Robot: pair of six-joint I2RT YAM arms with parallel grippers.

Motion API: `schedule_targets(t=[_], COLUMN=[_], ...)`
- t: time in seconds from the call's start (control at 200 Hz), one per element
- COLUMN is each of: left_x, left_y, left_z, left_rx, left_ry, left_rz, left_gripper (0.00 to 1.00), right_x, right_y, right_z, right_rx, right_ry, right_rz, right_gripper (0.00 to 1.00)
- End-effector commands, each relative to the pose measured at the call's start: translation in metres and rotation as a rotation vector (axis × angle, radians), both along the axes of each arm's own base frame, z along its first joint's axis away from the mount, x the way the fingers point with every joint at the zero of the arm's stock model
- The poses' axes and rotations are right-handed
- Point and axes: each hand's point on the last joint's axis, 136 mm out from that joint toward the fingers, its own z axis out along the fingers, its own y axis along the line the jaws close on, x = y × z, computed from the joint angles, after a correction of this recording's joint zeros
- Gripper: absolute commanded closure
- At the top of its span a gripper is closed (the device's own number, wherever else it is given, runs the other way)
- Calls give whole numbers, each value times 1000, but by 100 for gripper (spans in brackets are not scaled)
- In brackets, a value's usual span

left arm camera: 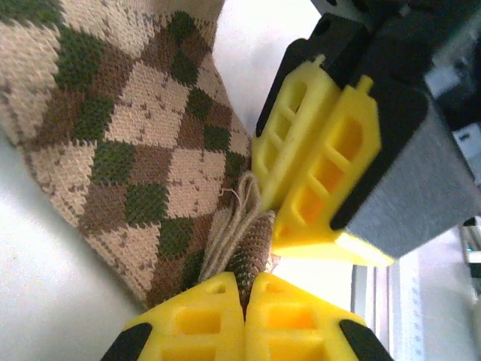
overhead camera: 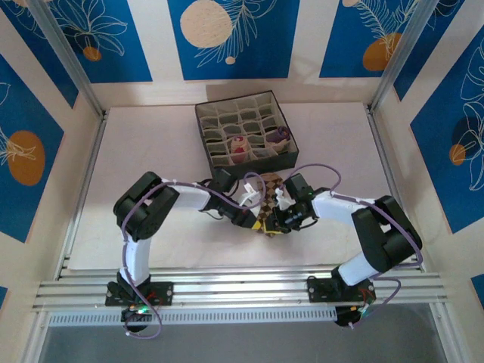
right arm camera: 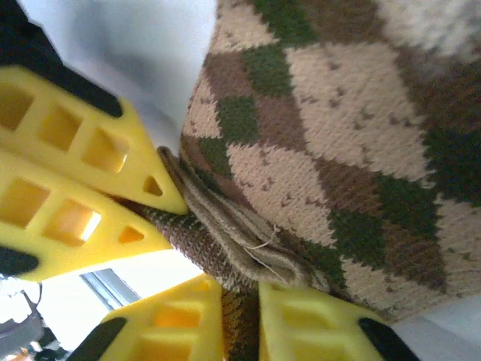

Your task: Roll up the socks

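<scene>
Diamond sock (overhead camera: 271, 187) apparently lies lengthwise near-to-far.

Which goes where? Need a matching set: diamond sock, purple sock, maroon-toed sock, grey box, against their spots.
1. diamond sock
2. purple sock
3. maroon-toed sock
4. grey box

a. right-hand box compartment
b. far part of the table, beyond both grippers
c. pinched by the left gripper and right gripper
d. front-middle box compartment

Pairs: 1-c, 2-a, 3-d, 4-b
</scene>
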Motion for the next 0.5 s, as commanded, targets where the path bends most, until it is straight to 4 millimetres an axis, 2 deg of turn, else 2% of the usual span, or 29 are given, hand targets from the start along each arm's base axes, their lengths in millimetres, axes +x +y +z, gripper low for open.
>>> schedule_targets(t=[0.0,0.12,0.25,0.355,0.435,0.495], left_x=[15,16,15,8,0,-5], left_y=[11,14,15,18,22,25], left_z=[2,16,33,47,50,53], left_rx=[32,-21,-78,-137,-156,-164], left_ry=[-166,-291,-403,-536,-665,-772], left_rz=[66,72,54,9,-46,-79], left_gripper=[93,83,79,79,85,86], right_x=[-7,-4,-2,-1,-1,-2], right_y=[-17,-25,-30,-30,-29,-27], right_z=[-14,-17,-19,-19,-19,-18], right_rx=[-96,-146,-191,-202,-200,-189], right_ry=[97,161,206,224,241,254], right_rz=[-37,-71,-79,-69,-62,-55], right_gripper=[90,93,95,96,96,96])
